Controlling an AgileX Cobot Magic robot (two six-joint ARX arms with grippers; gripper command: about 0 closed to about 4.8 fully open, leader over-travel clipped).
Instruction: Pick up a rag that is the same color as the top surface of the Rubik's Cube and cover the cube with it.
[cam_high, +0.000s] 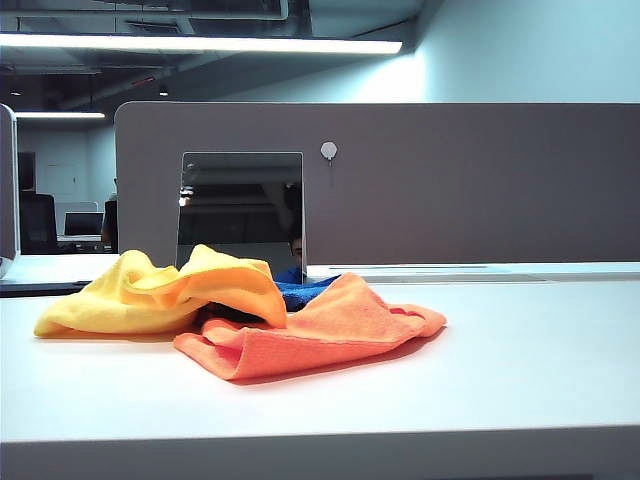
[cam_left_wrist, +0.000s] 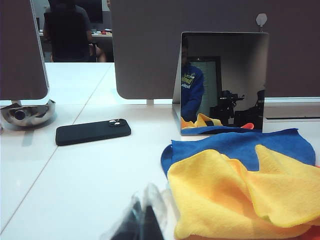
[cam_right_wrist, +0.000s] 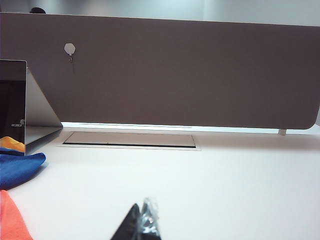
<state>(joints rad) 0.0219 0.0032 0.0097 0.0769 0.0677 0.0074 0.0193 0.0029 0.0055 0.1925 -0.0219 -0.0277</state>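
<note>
Yellow rag (cam_high: 150, 295), orange cloth (cam_high: 320, 335), blue cloth (cam_left_wrist: 235, 145), black phone (cam_left_wrist: 92, 131).

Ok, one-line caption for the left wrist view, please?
Shut left hand raised beside a soft yellow microfibre rag lying over a blue cloth, black phone beyond.

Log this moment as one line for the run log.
rag: heaped with orange cloth, blue cloth | cube: unseen | left gripper: shut, empty | right gripper: shut, empty

Left gripper (cam_left_wrist: 140, 222): well above the table, fingertips pressed together, holding nothing.
Right gripper (cam_right_wrist: 141, 225): well above the table, fingertips together, holding nothing.
</note>
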